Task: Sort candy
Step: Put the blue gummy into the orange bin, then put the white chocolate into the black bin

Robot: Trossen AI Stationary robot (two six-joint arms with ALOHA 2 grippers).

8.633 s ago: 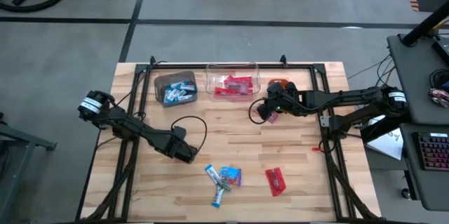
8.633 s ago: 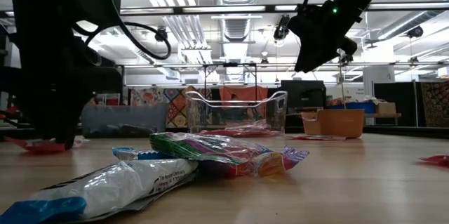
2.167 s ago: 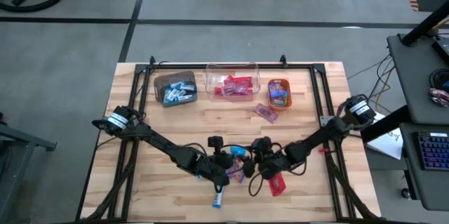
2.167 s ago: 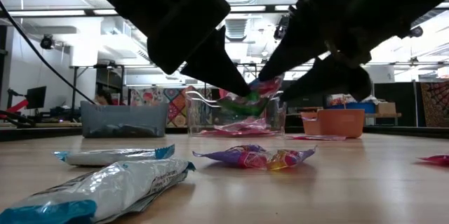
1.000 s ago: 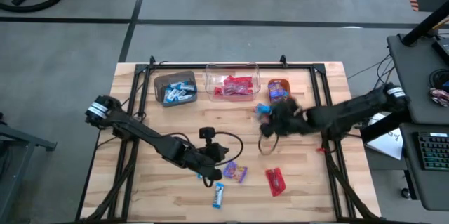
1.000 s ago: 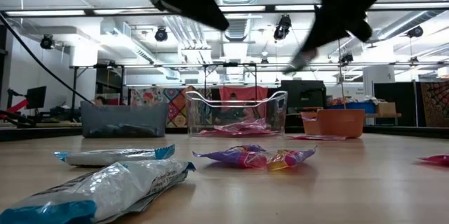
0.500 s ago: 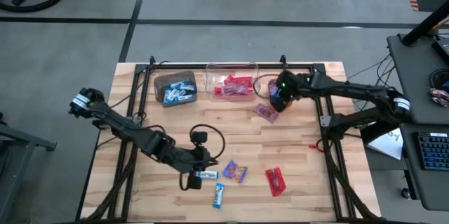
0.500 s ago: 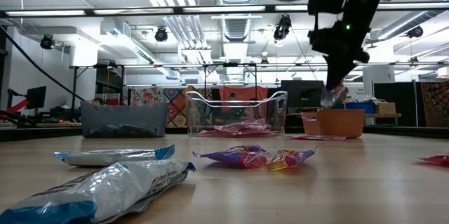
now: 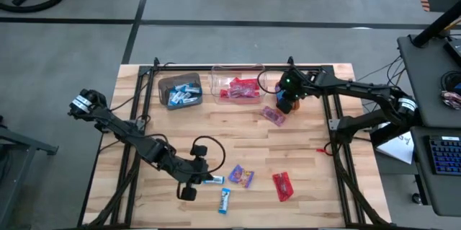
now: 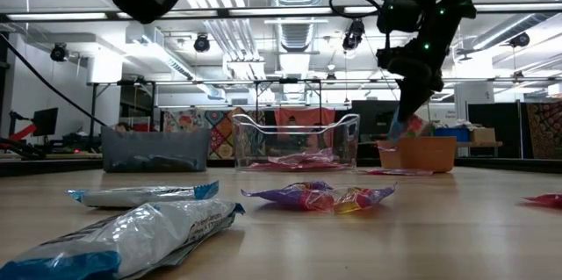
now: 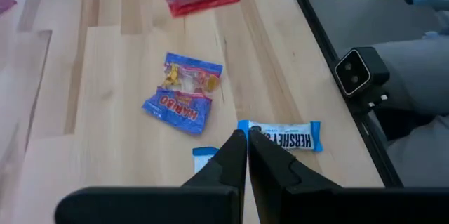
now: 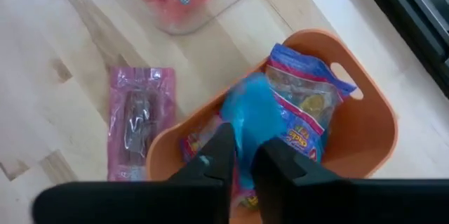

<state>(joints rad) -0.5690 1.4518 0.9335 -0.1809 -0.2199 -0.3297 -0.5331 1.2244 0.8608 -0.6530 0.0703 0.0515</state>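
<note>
The right gripper (image 12: 242, 155) has swung over the orange bin (image 12: 365, 122), fingers pinching a blue packet (image 12: 254, 115) to drop; left gripper (image 11: 247, 147) closed, empty.

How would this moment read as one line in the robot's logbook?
right gripper: over orange bin, letting go of blue candy | left gripper: shut, above table near loose candies

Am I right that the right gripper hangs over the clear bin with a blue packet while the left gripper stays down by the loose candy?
Not quite: the right gripper with the blue packet hangs over the orange bin, as the right wrist view shows. The left gripper is by the loose candy.
</note>
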